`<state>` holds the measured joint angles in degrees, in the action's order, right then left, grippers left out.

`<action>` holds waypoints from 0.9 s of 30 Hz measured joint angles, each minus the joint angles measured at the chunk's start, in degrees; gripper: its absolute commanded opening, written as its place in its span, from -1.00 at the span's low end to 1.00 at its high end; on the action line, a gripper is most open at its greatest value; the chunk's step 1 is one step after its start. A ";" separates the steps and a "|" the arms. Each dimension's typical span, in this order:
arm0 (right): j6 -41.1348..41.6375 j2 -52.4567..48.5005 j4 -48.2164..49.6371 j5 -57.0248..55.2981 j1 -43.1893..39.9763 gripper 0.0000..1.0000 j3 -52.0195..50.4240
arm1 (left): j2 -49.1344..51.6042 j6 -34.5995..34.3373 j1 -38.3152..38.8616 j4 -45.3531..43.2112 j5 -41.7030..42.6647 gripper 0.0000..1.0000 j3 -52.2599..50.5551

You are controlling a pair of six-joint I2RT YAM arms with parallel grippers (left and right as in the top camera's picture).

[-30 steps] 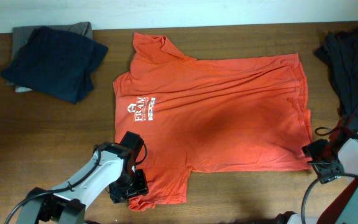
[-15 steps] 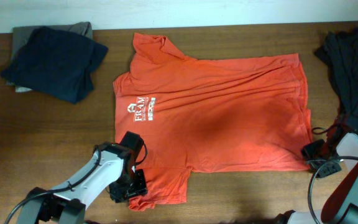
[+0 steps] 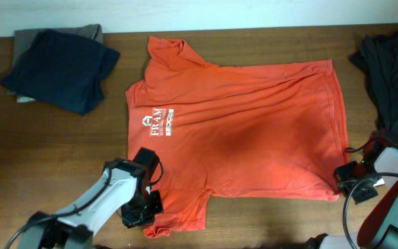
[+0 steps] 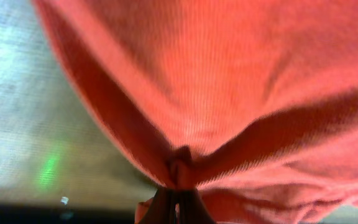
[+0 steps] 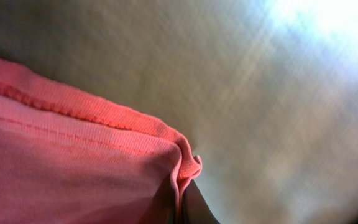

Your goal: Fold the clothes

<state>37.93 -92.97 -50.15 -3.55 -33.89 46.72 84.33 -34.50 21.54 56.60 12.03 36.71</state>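
left fingers point(image 4: 176, 208): closed on a pinch of the t-shirt point(image 3: 240, 131) at its near sleeve point(image 3: 182, 207) – the red-orange cloth gathers into a ridge right at the tips.
right fingers point(image 5: 188, 205): closed on the hem corner point(image 5: 104, 143), with the stitched edge folding in at the tips.
what changed: a second ago both pairs stood open at the cloth; now both have clamped down, and the near edge between them has shifted a little.
t-shirt: flat on the bench point(image 3: 61, 159), white logo point(image 3: 159, 123) up, spread between the two pairs of fingers and away beyond them.
meaning: we judge the grasp made and the fold not yet begun – the near edge is ready to be lifted and carried over.
risk: the right pinch looks thin and may slip.
other clothes: a dark folded stack point(image 3: 61, 66) well beyond the left fingers, a dark heap point(image 3: 392, 76) beyond the right ones.
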 measured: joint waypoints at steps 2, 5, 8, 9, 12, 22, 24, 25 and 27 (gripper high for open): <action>0.81 0.04 -3.32 -0.11 0.00 -0.92 0.50 | -2.08 0.00 0.00 1.53 0.00 -0.99 0.00; 1.36 0.98 -6.99 -0.11 0.00 -0.92 2.12 | -5.68 -0.09 0.00 3.98 0.02 -0.99 0.00; 1.88 3.21 -10.21 -0.15 0.00 -0.93 4.13 | -9.88 -0.74 0.00 6.93 0.04 -0.99 0.00; 1.99 3.93 -11.13 -0.24 0.00 -0.92 4.72 | -11.23 -1.07 0.00 8.00 0.09 -0.99 0.00; 2.82 6.60 -13.99 -1.05 0.00 -0.92 6.40 | -15.52 -1.86 0.00 11.61 0.17 -0.99 0.17; 4.11 15.52 -15.45 -2.05 0.00 -0.92 9.40 | -21.97 -2.71 0.00 16.02 -1.55 -0.99 11.85; 4.11 15.89 -14.62 -2.05 0.00 -0.93 9.84 | -21.97 -2.73 0.00 14.82 -3.56 -0.99 14.64; 4.13 15.93 -14.01 -2.08 0.00 -0.92 9.97 | -21.97 -2.82 0.00 13.88 -4.55 -0.99 15.61; 4.15 15.93 -13.07 -2.05 0.00 -0.92 10.08 | -21.97 -2.89 0.00 11.21 -6.01 -1.00 16.44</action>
<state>42.09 -77.03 -63.22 -5.61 -33.89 56.80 62.37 -37.39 21.54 67.81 6.02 53.15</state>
